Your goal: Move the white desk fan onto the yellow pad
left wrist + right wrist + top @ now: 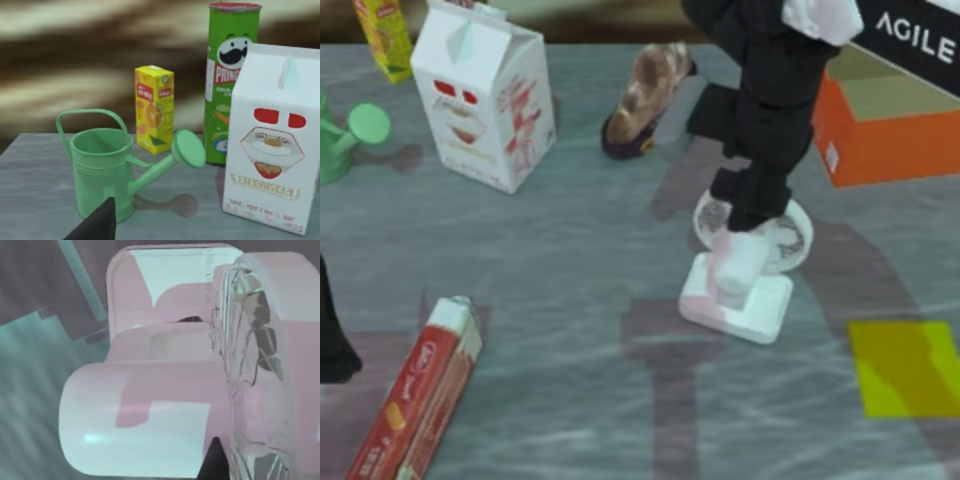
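White fan (740, 285) stands mid-table under the right gripper (752, 215), grip unclear; bare tabletop separates it from the yellow pad (908, 368) at the right edge.

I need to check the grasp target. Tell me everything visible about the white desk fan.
The white desk fan looks like smooth all-white plastic: a round grilled head, a cylindrical motor housing and a flat square base. It stands upright on the table, right of centre, left of the yellow pad and off it. The right pincer is down at its head; contact is hidden.
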You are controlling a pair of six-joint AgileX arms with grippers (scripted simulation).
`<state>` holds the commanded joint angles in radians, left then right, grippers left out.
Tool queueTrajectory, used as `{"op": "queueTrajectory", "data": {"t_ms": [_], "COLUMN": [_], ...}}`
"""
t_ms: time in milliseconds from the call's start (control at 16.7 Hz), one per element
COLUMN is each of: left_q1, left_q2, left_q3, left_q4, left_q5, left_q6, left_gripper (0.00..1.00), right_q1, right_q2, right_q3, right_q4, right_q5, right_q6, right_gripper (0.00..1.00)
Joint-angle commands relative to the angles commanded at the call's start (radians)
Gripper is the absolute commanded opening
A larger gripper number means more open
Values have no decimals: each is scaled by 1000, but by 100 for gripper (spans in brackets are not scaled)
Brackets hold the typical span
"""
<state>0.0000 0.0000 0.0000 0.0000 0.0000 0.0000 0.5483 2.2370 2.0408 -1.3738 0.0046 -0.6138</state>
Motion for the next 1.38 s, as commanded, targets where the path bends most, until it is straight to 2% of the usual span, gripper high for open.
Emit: {"op": "queueTrajectory", "data": {"t_ms": [60,120,660,1140,1380], "left_q1": [0,0,0,0,0], "left_q2": [0,0,0,0,0], "left_q3": [0,0,0,0,0], "left_q4": [0,0,0,0,0], "left_q5": [0,0,0,0,0], "left_q6": [0,0,0,0,0], "left_gripper": [100,100,100,100,100], "right_q1": [0,0,-2,5,6], "right_q2": [0,0,-6,39,41], "right_q3": [0,0,4,269,282], "right_q4": [0,0,-3,-220,-233], "right_q5": [0,0,1,1,1], "right_q6": [0,0,0,-1,-1], "right_gripper": [2,0,0,0,0]}}
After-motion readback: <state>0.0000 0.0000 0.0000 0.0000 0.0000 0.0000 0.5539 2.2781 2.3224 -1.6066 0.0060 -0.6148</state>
